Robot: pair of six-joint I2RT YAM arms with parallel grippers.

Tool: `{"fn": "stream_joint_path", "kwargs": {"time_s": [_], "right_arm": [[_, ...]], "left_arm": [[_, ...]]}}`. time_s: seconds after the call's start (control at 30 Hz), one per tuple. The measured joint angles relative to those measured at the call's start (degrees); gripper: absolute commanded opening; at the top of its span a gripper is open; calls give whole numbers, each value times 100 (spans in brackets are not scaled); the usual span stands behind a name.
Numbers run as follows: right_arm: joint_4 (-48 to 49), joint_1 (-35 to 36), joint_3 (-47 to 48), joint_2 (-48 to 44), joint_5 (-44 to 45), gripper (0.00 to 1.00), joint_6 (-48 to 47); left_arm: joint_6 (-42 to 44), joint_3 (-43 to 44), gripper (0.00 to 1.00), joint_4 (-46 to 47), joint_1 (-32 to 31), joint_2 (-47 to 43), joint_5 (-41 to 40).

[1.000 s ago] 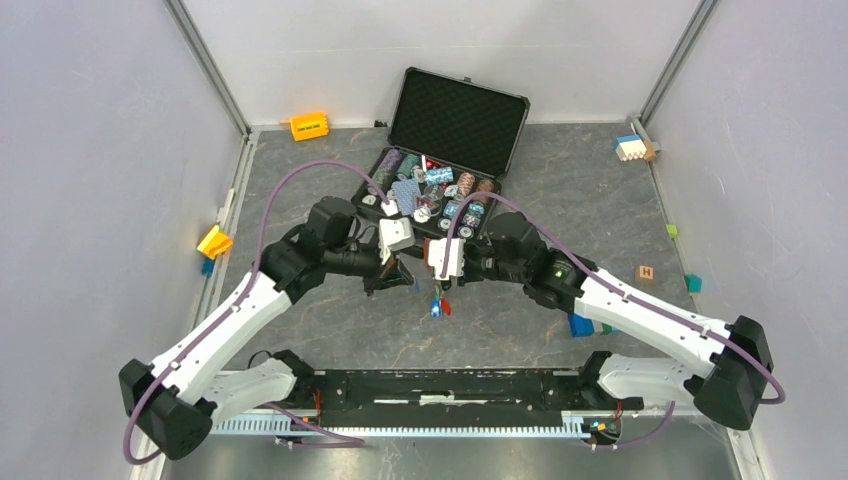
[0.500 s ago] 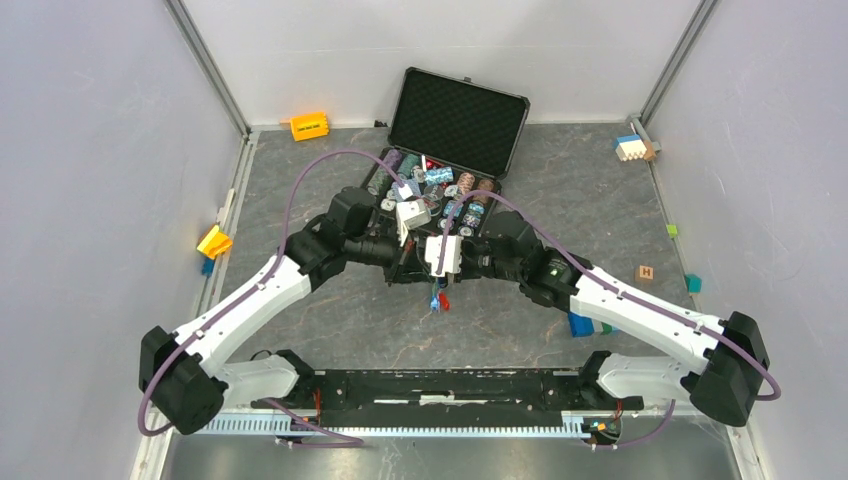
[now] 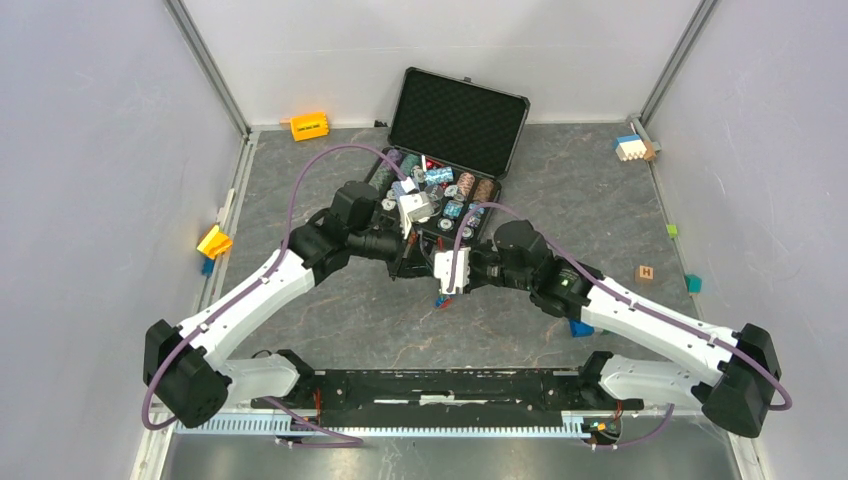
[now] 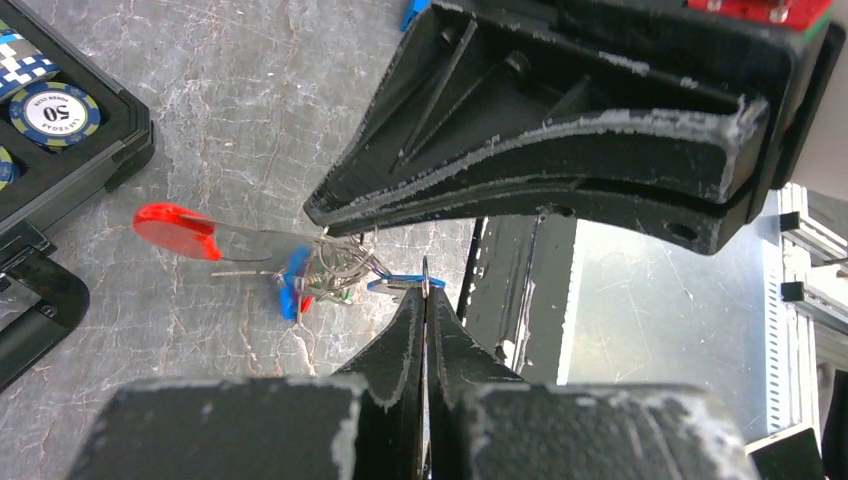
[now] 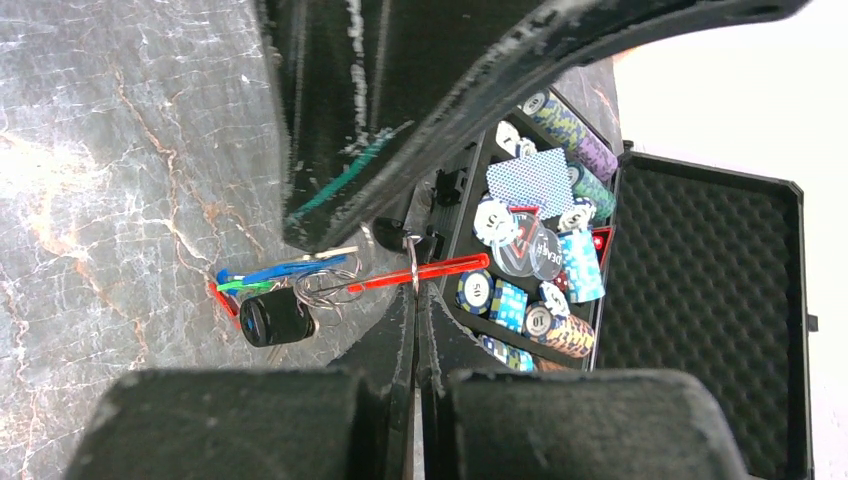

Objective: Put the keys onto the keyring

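From the top camera, 2 arms meet over the grey marbled counter (image 3: 330, 320), just in front of 1 open black foam-lined case (image 3: 460, 112) of poker chips (image 3: 436, 186). The left pincer (image 3: 415, 270) and right pincer (image 3: 438, 290) sit tip to tip. The small coloured-capped metal keys (image 3: 441, 301) are bunched right under the right one, so that arm is marginally nearer. In the left wrist view the left pincer is fully closed on a thin wire loop (image 4: 425, 272) seen edge-on (whether it is the ring the other arm holds I cannot tell). 2 blue pieces lie beside it, and the bright red elongated fob (image 4: 176, 228) points away to the left. In the right wrist view the right pincer is pinched shut on what I judge to be the thin metal keyring (image 5: 412, 250). The fob's long axis runs crosswise to the fingers, toward the case. 1 blue cap (image 5: 290, 270), 1 green cap (image 5: 235, 284) and 1 black barrel-shaped piece (image 5: 275, 318) sit left of it.
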Motion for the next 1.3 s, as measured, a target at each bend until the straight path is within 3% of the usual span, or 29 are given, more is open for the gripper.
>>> {"fn": "stream_joint_path", "kwargs": {"time_s": [0.53, 0.93, 1.3], "right_arm": [[-4, 136, -63, 2, -68, 0, -127], [-28, 136, -63, 70, -85, 0, -131], [-63, 136, -63, 92, -105, 0, -129]], "left_arm": [[713, 481, 2, -935, 0, -22, -546], [1298, 481, 2, -1703, 0, -597, -389], [1443, 481, 2, -1705, 0, -494, -680]]}}
